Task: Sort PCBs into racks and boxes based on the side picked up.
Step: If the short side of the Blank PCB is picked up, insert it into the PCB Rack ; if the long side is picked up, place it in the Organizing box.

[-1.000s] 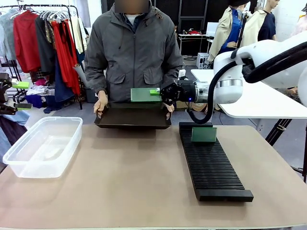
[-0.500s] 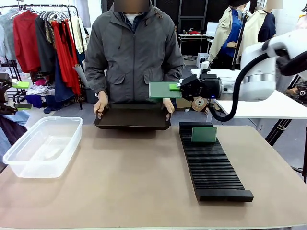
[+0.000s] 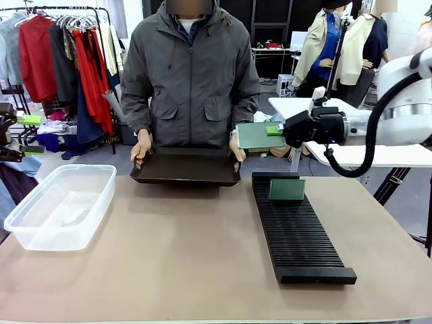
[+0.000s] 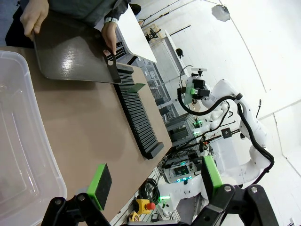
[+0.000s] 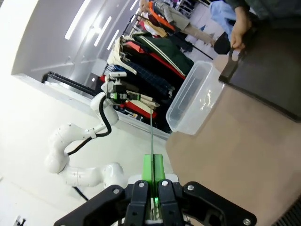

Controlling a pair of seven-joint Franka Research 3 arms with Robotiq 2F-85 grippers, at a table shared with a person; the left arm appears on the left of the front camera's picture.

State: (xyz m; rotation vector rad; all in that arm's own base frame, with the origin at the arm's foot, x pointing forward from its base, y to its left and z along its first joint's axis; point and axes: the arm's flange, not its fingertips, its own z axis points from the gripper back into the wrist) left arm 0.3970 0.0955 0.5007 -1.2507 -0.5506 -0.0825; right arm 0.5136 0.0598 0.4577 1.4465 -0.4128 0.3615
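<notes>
Near end of the tabletop (image 3: 169,270) is bare. Black slotted rack (image 3: 300,233) at 3 o'clock has one green PCB (image 3: 287,190) upright in a far slot. Clear tub (image 3: 57,206) at 9. At 1, right pincer (image 3: 278,130) pinches a flat plain green board (image 3: 255,136) by its edge, above the rack's far end. Left pincer (image 4: 155,181) gapes wide, holding nothing.
</notes>
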